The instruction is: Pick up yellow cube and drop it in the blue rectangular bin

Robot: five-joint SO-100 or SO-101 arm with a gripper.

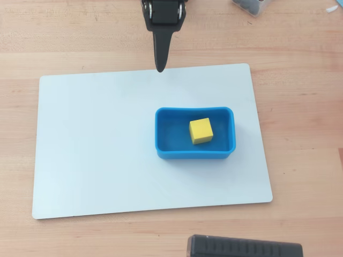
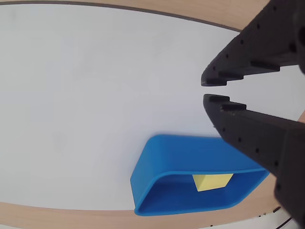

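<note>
The yellow cube [image 1: 201,130] lies on the floor of the blue rectangular bin [image 1: 166,136], right of the bin's middle. The bin stands on a white mat [image 1: 96,144]. My black gripper [image 1: 160,68] hangs at the mat's top edge in the overhead view, well apart from the bin and empty. In the wrist view the gripper [image 2: 207,90] has its tips nearly touching with only a thin gap and nothing between them. There the bin [image 2: 157,162] shows at the bottom with the cube [image 2: 209,182] partly hidden behind its wall.
The mat lies on a wooden table [image 1: 300,64]. A black ridged object [image 1: 244,247] sits at the bottom edge of the overhead view. A light blue item [image 1: 251,5] sits at the top right corner.
</note>
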